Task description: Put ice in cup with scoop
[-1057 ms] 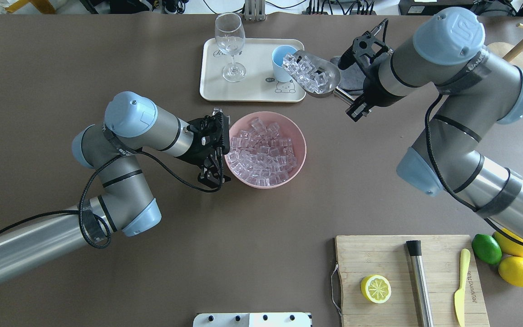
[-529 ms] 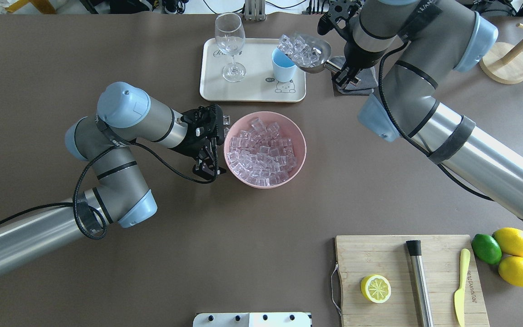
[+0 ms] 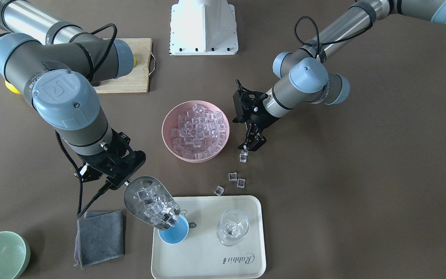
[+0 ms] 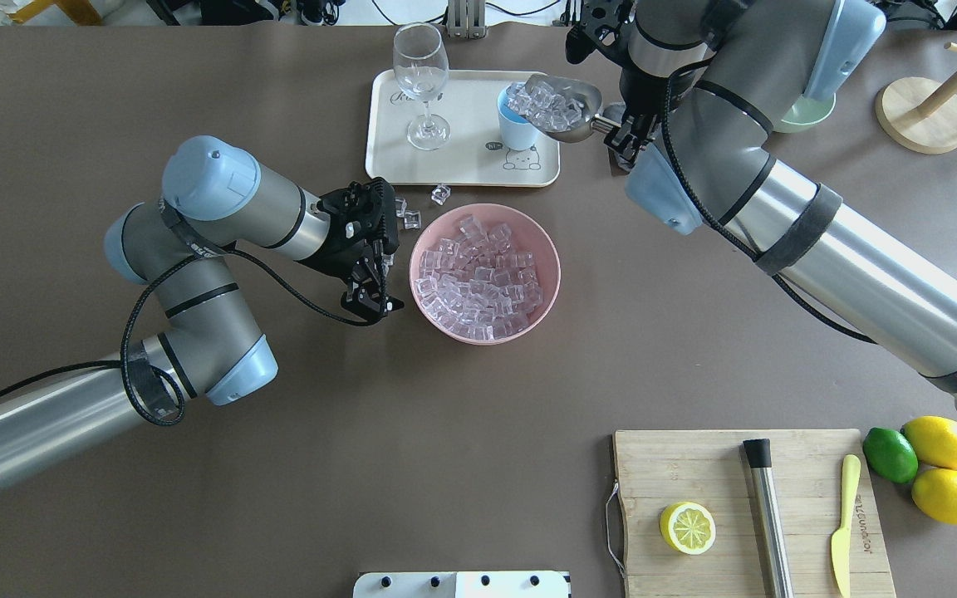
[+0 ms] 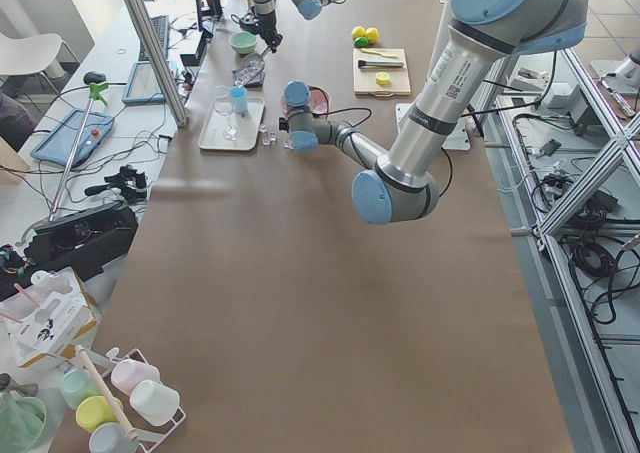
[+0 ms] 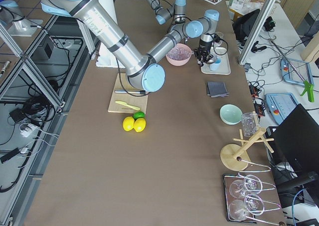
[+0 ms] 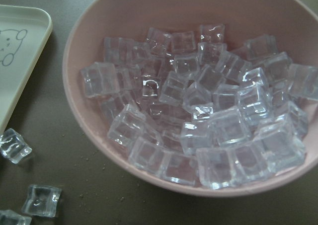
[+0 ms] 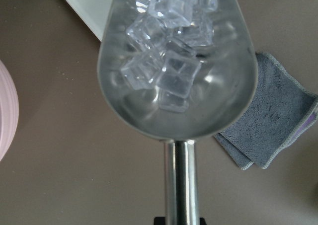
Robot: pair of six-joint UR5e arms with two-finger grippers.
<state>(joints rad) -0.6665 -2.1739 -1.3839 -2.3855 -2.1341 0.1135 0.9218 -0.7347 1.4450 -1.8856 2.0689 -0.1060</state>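
My right gripper is shut on the handle of the silver scoop, which is tilted with its mouth over the light-blue cup on the tray. Clear ice lies crowded toward the scoop's mouth, right above the cup. More ice fills the pink bowl. My left gripper stands open just left of the bowl, holding nothing. The left wrist view shows the bowl and its ice close up.
Several loose cubes lie on the table between bowl and tray. A stemmed glass shares the tray. A grey cloth and a pale-green bowl sit beyond the scoop. A cutting board lies near right.
My right arm swung the loaded scoop forward, and its mouth now tips over the cup. My left gripper drew back leftward from the bowl's rim, uncovering loose cubes.
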